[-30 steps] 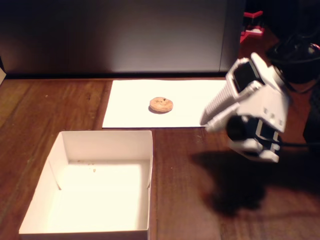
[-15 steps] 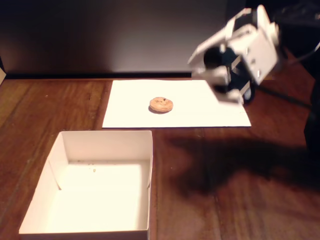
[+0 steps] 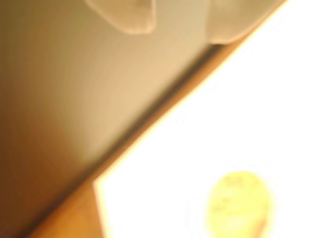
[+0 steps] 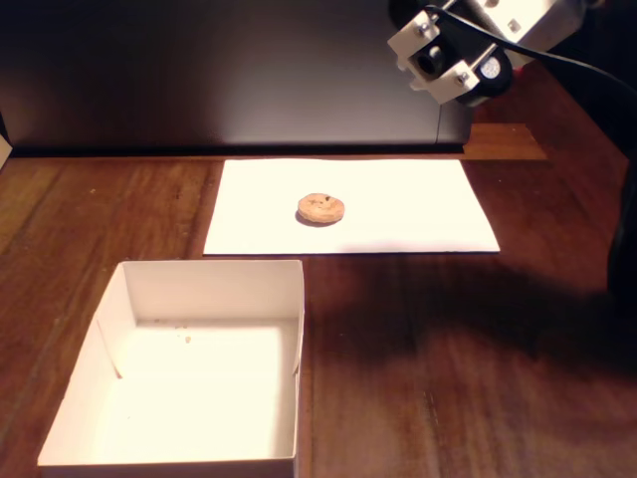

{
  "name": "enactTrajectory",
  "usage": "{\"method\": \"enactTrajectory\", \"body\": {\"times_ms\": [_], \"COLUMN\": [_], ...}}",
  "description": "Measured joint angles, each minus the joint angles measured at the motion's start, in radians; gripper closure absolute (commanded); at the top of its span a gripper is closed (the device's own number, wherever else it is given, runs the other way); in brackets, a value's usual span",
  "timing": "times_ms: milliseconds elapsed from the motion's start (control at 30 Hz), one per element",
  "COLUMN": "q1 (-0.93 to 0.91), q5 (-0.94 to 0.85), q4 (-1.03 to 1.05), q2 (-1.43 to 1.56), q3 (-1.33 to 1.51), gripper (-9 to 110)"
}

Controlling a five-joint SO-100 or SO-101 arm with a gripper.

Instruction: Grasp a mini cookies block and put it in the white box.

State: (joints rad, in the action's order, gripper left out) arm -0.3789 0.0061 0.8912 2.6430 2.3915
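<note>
Golden-brown mini cookies block [image 4: 320, 208] — round, flat, dark-specked; gripper [image 3: 181, 20] blurred — seemingly parted, holding nothing.

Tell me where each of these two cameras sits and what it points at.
Wrist view: rides on the arm, looking down at the flat white paper sheet; blurred gripper fingertips at top.
Fixed view: stands at the wooden table's near edge, facing the dark back wall; arm at top right.
Both show the small round golden-brown cookie.
</note>
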Motion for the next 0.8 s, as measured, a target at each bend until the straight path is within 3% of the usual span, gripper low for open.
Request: {"method": "enactTrajectory", "body": {"times_ms": [300,800], "q1": [0.002,-0.043], "q5": [0.028,0.064], "q4": [0.219,0.371], "q2": [-0.308,-0.759], "q3": [-0.219,-0.525], "gripper": [97,95]}}
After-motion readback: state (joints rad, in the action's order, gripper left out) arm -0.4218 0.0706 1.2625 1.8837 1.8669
